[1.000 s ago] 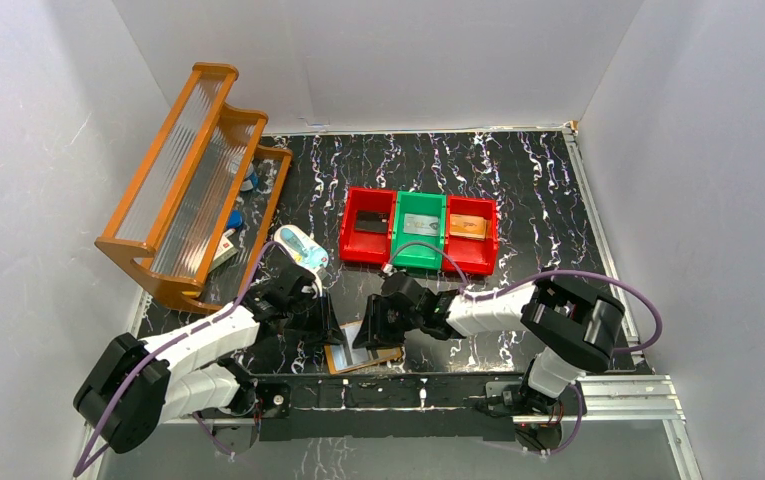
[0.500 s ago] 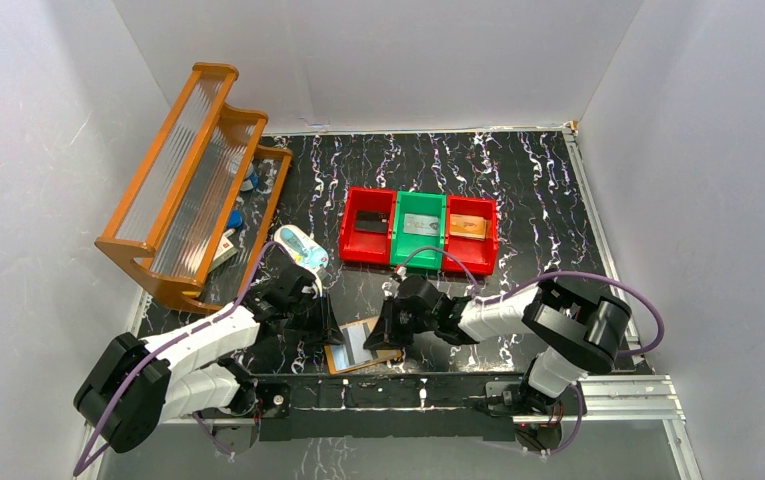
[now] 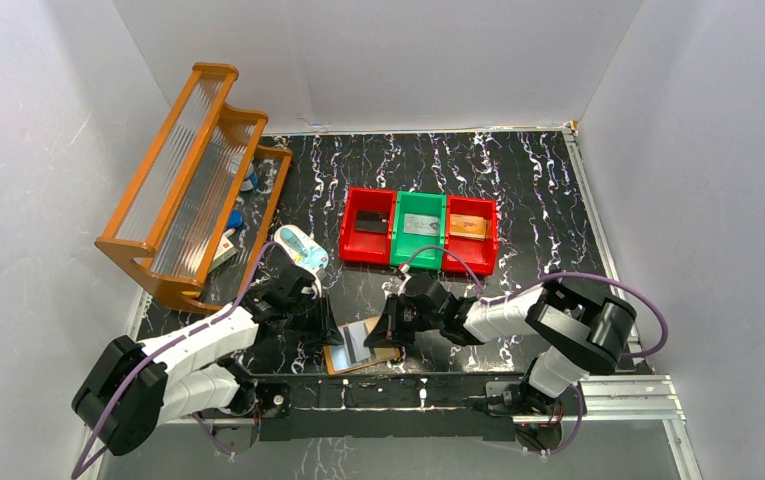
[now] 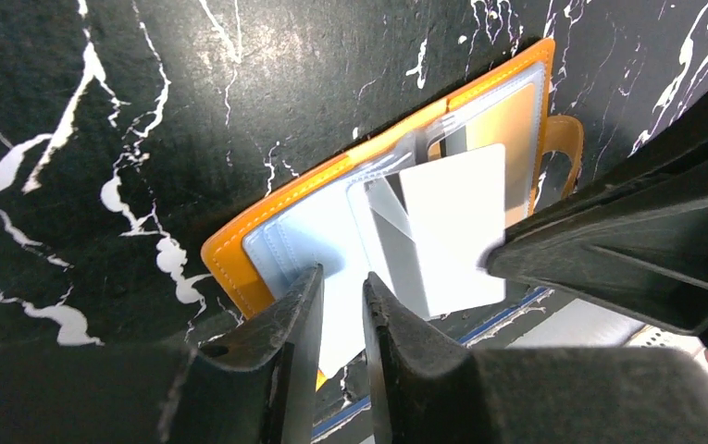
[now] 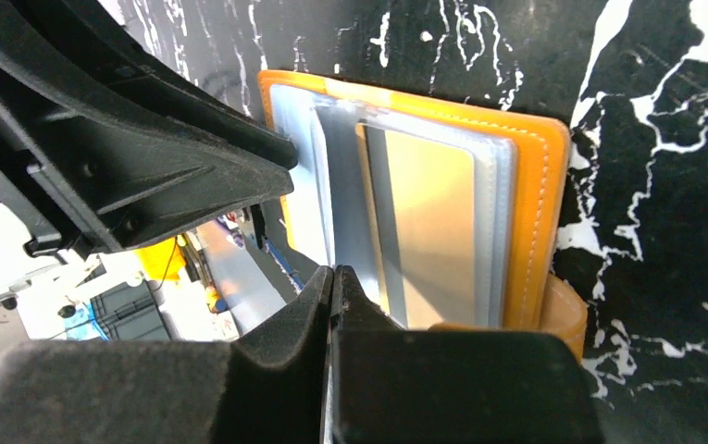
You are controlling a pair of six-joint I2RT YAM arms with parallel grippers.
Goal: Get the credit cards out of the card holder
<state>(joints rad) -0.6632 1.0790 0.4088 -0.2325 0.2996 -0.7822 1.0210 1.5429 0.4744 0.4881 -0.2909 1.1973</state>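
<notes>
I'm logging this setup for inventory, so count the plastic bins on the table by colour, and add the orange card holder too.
Red bins: 2
Green bins: 1
Orange card holder: 1
Total: 4

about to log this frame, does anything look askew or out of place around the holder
The card holder lies skewed at the near edge of the table, and a pale card juts partway out of its clear sleeve. Nothing looks spilled or damaged.
</notes>
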